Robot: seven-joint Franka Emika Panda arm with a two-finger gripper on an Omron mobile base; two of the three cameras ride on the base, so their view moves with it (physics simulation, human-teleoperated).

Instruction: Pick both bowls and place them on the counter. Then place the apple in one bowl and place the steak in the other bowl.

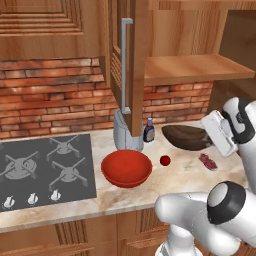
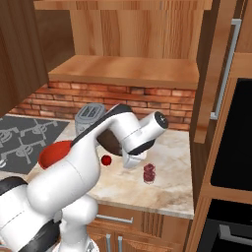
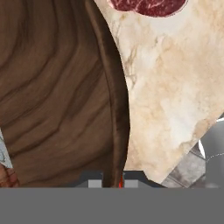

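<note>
The brown bowl is pinched at its rim by the claw, tilted above the counter. The red bowl is seen left of the apple.

Brown bowl at my fingers: matt wood, clear grain rings. Red bowl: glossy, smooth, plastic-like. Counter: polished veined marble look. Steak: mottled, slightly shiny. Apple: smooth. Stovetop: matt dark grey.

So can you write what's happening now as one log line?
gripper: shut on brown bowl rim | red bowl, apple, steak: on counter
</note>
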